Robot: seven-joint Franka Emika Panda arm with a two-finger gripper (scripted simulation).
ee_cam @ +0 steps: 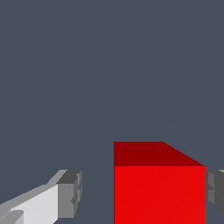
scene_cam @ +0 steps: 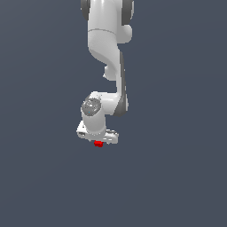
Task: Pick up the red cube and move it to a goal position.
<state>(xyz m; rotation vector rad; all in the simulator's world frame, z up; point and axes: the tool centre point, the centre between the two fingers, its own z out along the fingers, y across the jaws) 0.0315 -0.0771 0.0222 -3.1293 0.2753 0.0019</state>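
The red cube [scene_cam: 98,143] is a tiny bright red block directly under the white gripper [scene_cam: 99,139] in the exterior view. In the wrist view the red cube [ee_cam: 159,192] is between the two grey fingertips, and the gripper [ee_cam: 142,192] straddles it. One fingertip [ee_cam: 70,192] stands apart from the cube with a clear gap. The other fingertip [ee_cam: 214,192] sits right at the cube's side. The jaws are open around the cube, not closed on it. The fingers are too small to make out in the exterior view.
The white arm [scene_cam: 106,48] comes down from the top of the exterior view. The ground [scene_cam: 177,177] is a plain dark grey-blue surface. No goal marker shows in either view.
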